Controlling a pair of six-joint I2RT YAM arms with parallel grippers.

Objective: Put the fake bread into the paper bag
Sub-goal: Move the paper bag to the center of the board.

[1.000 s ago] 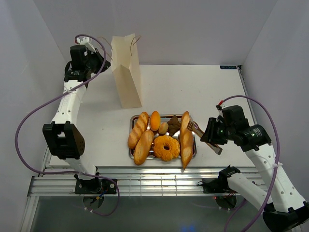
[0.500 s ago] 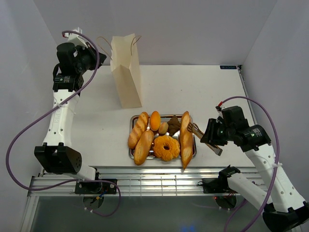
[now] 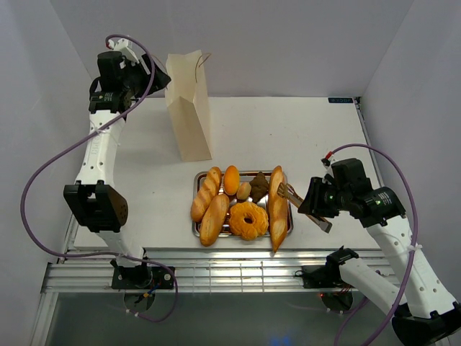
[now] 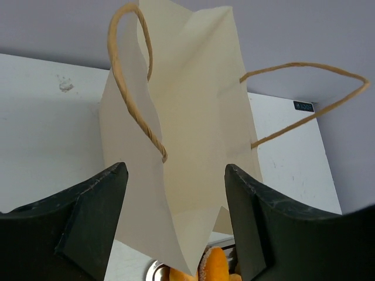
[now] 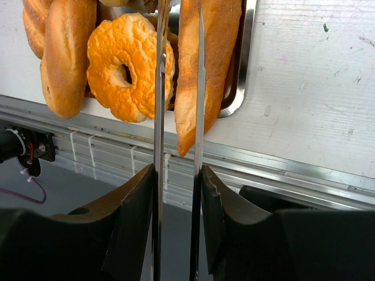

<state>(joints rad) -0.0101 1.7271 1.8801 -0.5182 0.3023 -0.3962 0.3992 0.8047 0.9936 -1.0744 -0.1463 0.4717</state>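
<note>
The paper bag (image 3: 191, 115) stands upright at the back left of the table, tall and cream with brown cord handles. My left gripper (image 3: 157, 78) hovers at its upper left edge. In the left wrist view this gripper (image 4: 176, 175) is open, with the bag (image 4: 187, 117) just beyond the jaws. The fake bread lies on a steel tray (image 3: 197, 177): a long baguette (image 3: 276, 205), a ring doughnut (image 3: 248, 220) and oval rolls (image 3: 230, 180). My right gripper (image 3: 311, 202) is shut on metal tongs (image 5: 159, 88), whose tips sit over the baguette (image 5: 205, 58).
The tray (image 5: 243, 70) sits near the table's front edge, and the baguette's tip overhangs the metal rail (image 3: 238, 270) there. White walls close in on the left, back and right. Purple cables loop off both arms.
My left gripper has opened and swung back right to the bag's top edge, after pulling left half a second ago. The right gripper and the tongs have barely moved.
</note>
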